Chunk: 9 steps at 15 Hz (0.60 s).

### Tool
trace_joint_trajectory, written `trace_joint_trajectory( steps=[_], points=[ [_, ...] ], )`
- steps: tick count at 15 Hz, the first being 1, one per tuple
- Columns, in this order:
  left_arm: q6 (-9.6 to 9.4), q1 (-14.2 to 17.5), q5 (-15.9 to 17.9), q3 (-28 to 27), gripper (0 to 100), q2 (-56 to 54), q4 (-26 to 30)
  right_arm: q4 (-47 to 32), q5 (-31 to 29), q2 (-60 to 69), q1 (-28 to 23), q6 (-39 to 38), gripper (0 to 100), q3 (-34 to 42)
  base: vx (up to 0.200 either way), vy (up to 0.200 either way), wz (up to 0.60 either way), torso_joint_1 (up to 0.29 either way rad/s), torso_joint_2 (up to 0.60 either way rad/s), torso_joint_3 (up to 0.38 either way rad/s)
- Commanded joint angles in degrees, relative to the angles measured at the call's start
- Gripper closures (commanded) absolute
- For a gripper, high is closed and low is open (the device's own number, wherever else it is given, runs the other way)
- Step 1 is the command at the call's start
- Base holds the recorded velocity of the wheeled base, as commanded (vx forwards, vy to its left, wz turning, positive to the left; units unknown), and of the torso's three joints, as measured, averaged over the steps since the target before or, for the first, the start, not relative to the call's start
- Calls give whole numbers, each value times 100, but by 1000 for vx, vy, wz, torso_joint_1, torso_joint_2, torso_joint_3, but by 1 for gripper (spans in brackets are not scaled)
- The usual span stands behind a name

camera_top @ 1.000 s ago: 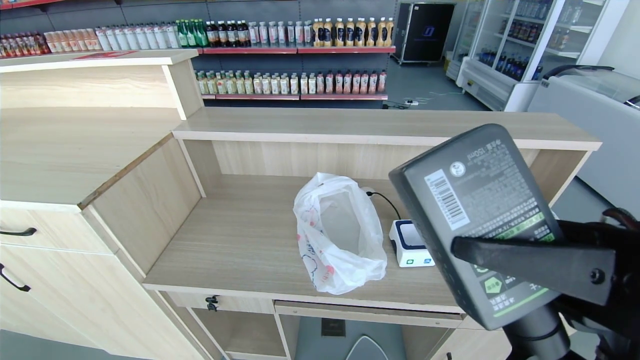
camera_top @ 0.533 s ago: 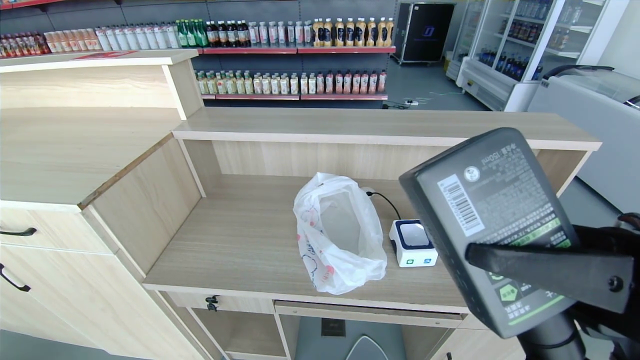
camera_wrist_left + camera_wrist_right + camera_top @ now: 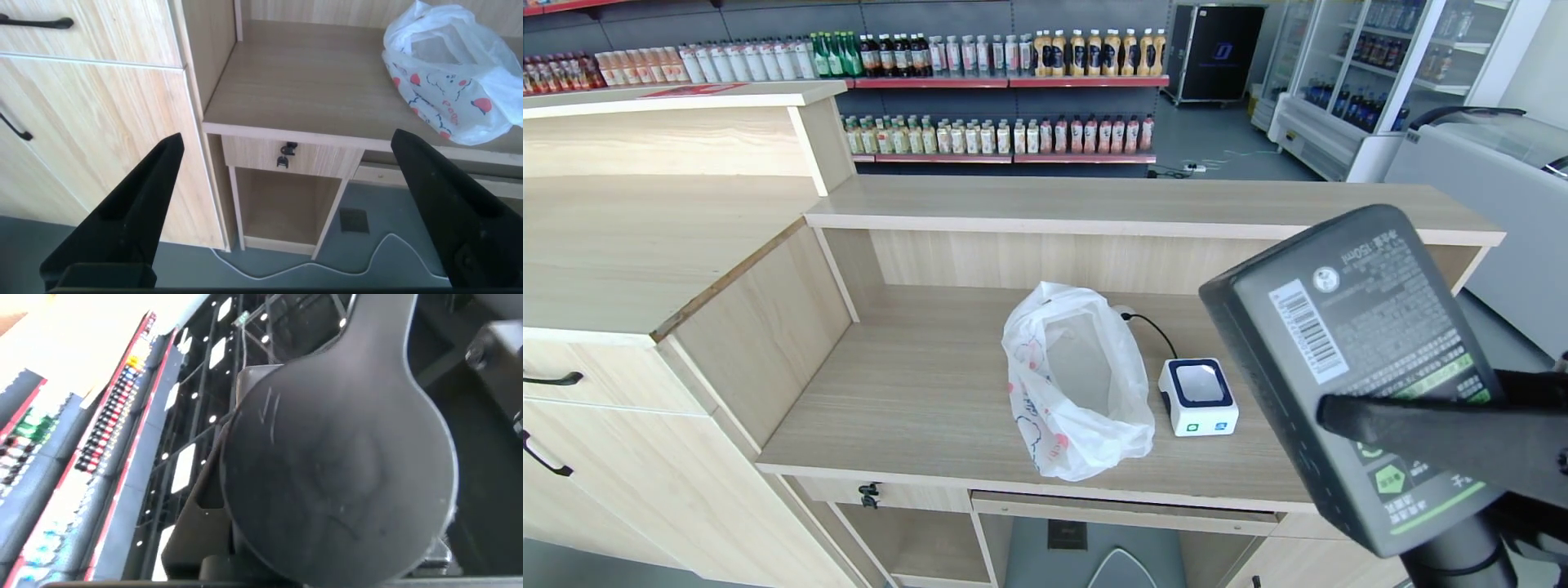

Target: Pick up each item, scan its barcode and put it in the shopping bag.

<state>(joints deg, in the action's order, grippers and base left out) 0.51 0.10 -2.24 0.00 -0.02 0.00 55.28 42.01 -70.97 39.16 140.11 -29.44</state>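
Note:
My right gripper (image 3: 1347, 425) is shut on a dark grey bottle (image 3: 1356, 359), held high and close to the head camera at the right, above the counter's right end. Its white barcode label (image 3: 1308, 331) faces the camera. One black finger (image 3: 1445, 441) crosses the bottle's front. In the right wrist view the bottle's (image 3: 343, 474) dark rounded pump head sits right before the lens. A white plastic shopping bag (image 3: 1078, 380) stands with its mouth gaping on the wooden counter (image 3: 915, 392). The white scanner (image 3: 1197, 395) sits just right of it. My left gripper (image 3: 286, 139) hangs open above counter height, left of the bag (image 3: 449, 77).
A raised ledge (image 3: 1143, 208) runs behind the counter and a taller cabinet (image 3: 645, 245) with drawers stands to its left. The scanner's black cable (image 3: 1152, 325) trails toward the back wall. Drink shelves (image 3: 1005, 82) and glass fridges (image 3: 1372, 73) line the shop beyond.
My right gripper has carried the bottle to the right, uncovering the whole scanner. Bag and scanner have stayed put.

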Motion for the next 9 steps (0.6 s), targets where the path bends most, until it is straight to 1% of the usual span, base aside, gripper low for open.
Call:
trace_joint_trajectory(
  steps=[1,2,3,4,5,6,7,8,9],
  points=[
    [2,-1,5,0,0,2,0,9,-114,180,-655,-968,100,-167,0,0,0,0,0,0],
    [2,-1,5,0,0,2,0,9,-255,330,-1129,-1811,100,-167,0,0,0,0,0,0],
    [2,-1,-4,0,0,2,0,9,-404,426,-1710,-2928,100,-150,0,0,0,0,0,0],
    [2,-1,5,0,0,2,0,9,-457,426,-2008,-3481,100,-132,0,0,0,0,0,0],
    [2,-1,5,0,0,2,0,-79,-553,400,-2659,-4721,100,44,0,0,0,0,0,0],
    [2,-1,-4,0,0,2,0,-492,-817,409,-2914,-5969,100,255,0,0,0,0,0,0],
    [2,-1,-4,0,0,2,0,-738,-993,418,-2975,-6478,100,272,0,0,0,0,0,0],
    [2,-1,-4,0,0,2,0,-1266,-1520,453,-3212,-7498,100,193,0,0,0,0,0,0],
    [2,-1,5,0,0,2,0,-1565,-1995,453,-3467,-8412,100,35,0,0,0,0,0,0]
  ],
)
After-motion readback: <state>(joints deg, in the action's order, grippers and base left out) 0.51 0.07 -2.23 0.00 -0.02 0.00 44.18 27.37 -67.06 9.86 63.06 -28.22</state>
